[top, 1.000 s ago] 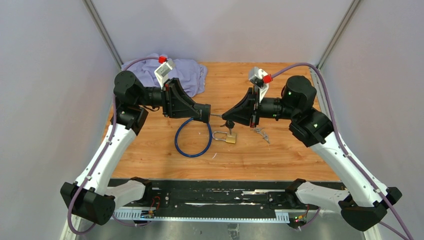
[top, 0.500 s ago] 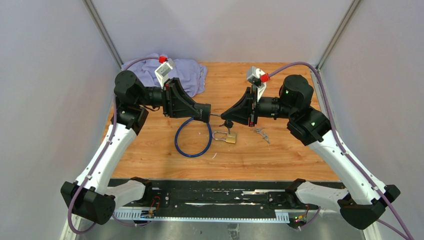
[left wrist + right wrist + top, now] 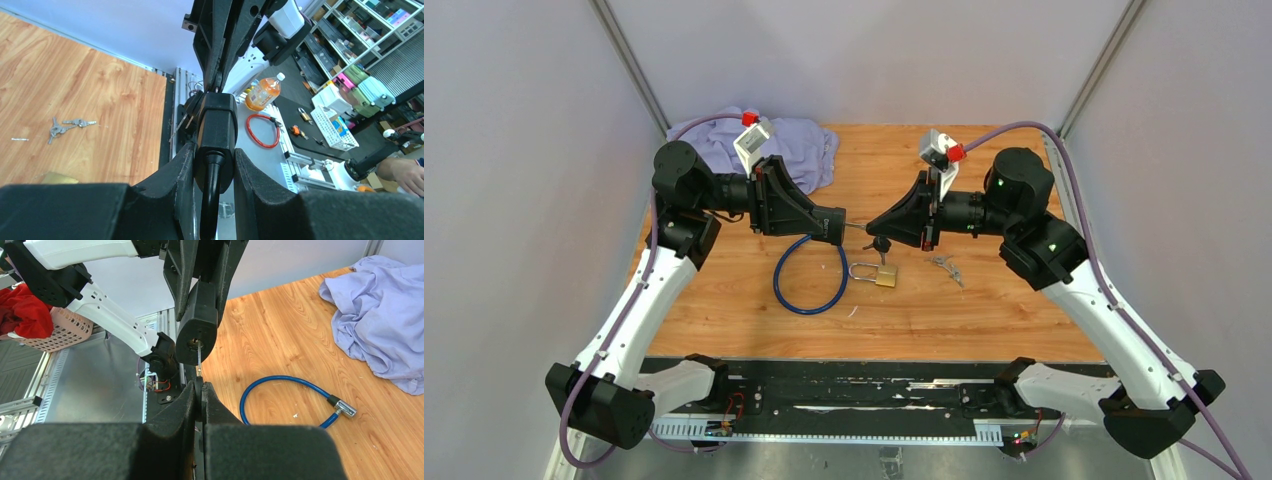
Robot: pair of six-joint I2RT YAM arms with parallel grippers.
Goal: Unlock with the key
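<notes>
My left gripper (image 3: 838,228) is shut on the black lock body (image 3: 215,131) and holds it above the table. The right gripper (image 3: 872,227) faces it, shut on the key (image 3: 198,358). The key's blade reaches into the keyhole on the end face of the lock body (image 3: 197,334). In the right wrist view my gripper (image 3: 200,386) pinches the key's head, which is mostly hidden. A blue cable's metal lock lies on the wood. Part of the cable loop is hidden under the left gripper.
A brass padlock (image 3: 879,273) lies on the table just below the two grippers. Loose keys (image 3: 945,266) lie to its right. A purple cloth (image 3: 774,145) is bunched at the back left. Grey walls close in the table (image 3: 984,310) on three sides.
The right wrist has turned and shifted slightly with the key at the keyhole. The left arm and the lock body have stayed where they were.
</notes>
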